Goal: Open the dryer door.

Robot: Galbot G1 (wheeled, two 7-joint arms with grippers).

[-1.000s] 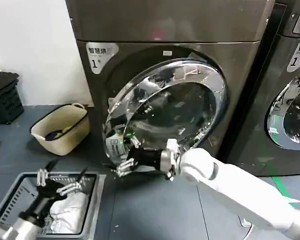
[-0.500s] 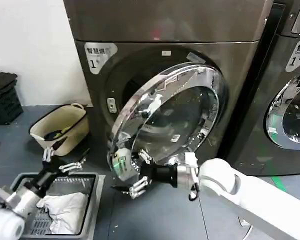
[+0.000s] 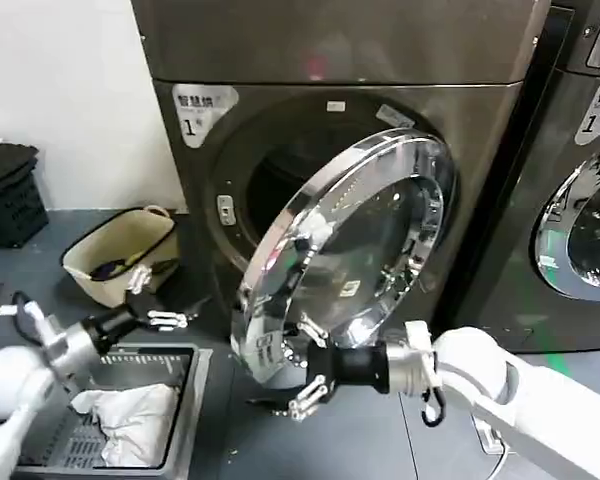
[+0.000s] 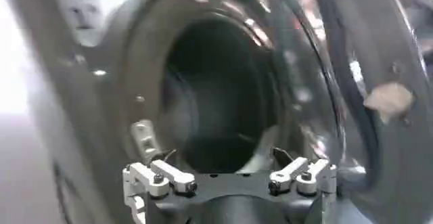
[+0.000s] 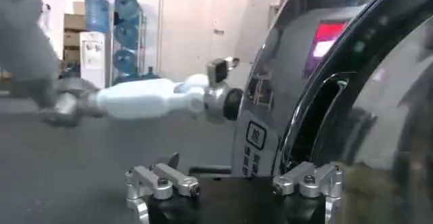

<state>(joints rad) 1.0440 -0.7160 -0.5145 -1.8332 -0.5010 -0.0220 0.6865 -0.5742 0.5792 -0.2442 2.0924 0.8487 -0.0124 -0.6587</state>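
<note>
The dryer door (image 3: 355, 250), a wide chrome ring around tinted glass, stands swung well out from the dark grey-brown machine with the "1" label (image 3: 202, 108), baring the dark drum opening (image 3: 270, 185). My right gripper (image 3: 298, 372) is open, low at the door's bottom rim, its fingers spread beside the chrome edge. In the right wrist view the door's edge (image 5: 379, 103) runs close past the right gripper (image 5: 233, 174). My left gripper (image 3: 165, 300) hangs open in the air left of the opening. The left wrist view looks over the left gripper (image 4: 226, 161) into the drum (image 4: 216, 103).
A beige basket (image 3: 120, 255) sits on the floor left of the dryer. A grey crate (image 3: 185, 400) with white cloth lies under my left arm. A second chrome-doored machine (image 3: 585, 200) stands at the right. A black crate (image 3: 5, 195) is at far left.
The door has swung further out from the machine, with my right gripper moving along its lower rim toward me. My left gripper has risen from the grey crate toward the dryer's opening.
</note>
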